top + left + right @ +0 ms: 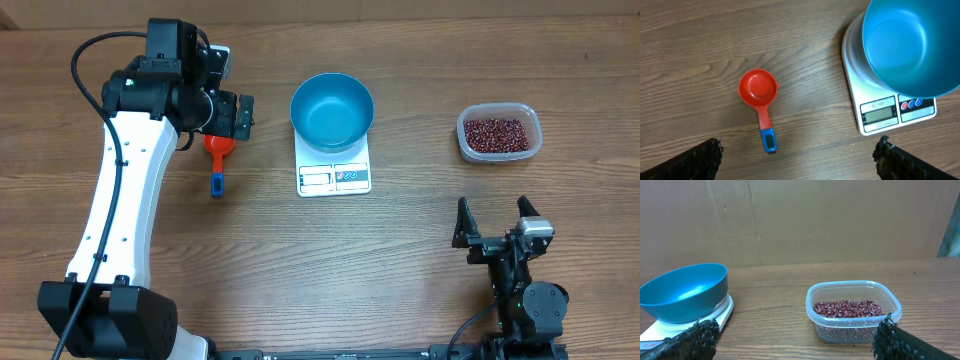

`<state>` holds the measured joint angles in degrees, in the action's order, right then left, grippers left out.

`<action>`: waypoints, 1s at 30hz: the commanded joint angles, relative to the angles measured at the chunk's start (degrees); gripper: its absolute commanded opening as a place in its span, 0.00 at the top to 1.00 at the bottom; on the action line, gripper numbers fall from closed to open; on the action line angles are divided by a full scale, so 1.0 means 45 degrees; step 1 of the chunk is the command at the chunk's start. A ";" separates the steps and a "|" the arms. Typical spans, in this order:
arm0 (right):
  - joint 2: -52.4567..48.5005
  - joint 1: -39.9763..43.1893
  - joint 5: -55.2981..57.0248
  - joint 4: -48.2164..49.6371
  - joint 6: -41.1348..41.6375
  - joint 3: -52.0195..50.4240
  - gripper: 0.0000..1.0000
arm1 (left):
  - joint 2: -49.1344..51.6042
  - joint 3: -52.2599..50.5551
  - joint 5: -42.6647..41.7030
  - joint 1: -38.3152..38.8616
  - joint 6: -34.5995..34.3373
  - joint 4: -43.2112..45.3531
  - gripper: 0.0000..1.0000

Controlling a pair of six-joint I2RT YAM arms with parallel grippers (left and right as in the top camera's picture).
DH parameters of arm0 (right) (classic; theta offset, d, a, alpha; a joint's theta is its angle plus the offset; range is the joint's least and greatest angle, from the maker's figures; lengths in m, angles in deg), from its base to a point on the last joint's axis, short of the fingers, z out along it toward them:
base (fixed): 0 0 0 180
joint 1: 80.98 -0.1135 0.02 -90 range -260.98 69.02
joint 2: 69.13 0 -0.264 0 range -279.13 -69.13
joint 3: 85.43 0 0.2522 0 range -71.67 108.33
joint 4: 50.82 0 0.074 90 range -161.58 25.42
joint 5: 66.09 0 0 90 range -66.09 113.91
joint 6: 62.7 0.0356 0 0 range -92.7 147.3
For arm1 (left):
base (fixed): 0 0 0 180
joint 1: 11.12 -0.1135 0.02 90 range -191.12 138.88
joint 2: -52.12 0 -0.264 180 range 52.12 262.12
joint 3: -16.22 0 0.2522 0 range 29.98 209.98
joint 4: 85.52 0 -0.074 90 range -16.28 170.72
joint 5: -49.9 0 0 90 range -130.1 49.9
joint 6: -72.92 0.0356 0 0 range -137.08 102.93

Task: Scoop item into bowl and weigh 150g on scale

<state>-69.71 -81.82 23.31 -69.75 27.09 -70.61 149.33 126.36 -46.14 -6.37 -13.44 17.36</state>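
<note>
1. My left pincer (797, 155) stands wide, holding nothing, above the red scoop (758, 90).
2. My right pincer (492, 214) stands wide too.
3. Beans (497, 131) fill the clear tub (465, 143); the blue bowl (332, 110) sits on the scale (335, 179).

Bowl (332, 112) on scale (334, 178); scoop (758, 90) left, beans (497, 131) in tub (499, 157) right

Overhead, my left gripper (232, 90) covers part of the red scoop (221, 147); the blue bowl (332, 110) hides most of the scale (334, 179).

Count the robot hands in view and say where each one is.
2. The left hand is open above the red scoop, left of the scale; the right hand is open at front right. None hidden.
</note>
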 commanded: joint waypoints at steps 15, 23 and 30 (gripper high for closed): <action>0.0092 -0.0087 0.0121 0.0078 0.0029 -0.0136 0.00 | 0.0044 0.0427 -0.0204 -0.0073 0.0345 -0.0325 0.00; 0.0092 -0.0087 0.0121 0.0078 0.0029 -0.0136 0.00 | 0.0044 0.0427 -0.0204 -0.0073 0.0345 -0.0170 0.00; 0.0092 -0.0087 0.0121 0.0078 0.0029 -0.0136 0.00 | 0.0044 0.0427 -0.0223 -0.0073 0.0345 -0.0165 0.00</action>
<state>-69.71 -81.82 23.33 -69.75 27.09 -70.61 149.33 126.36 -46.16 -6.37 -13.44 16.42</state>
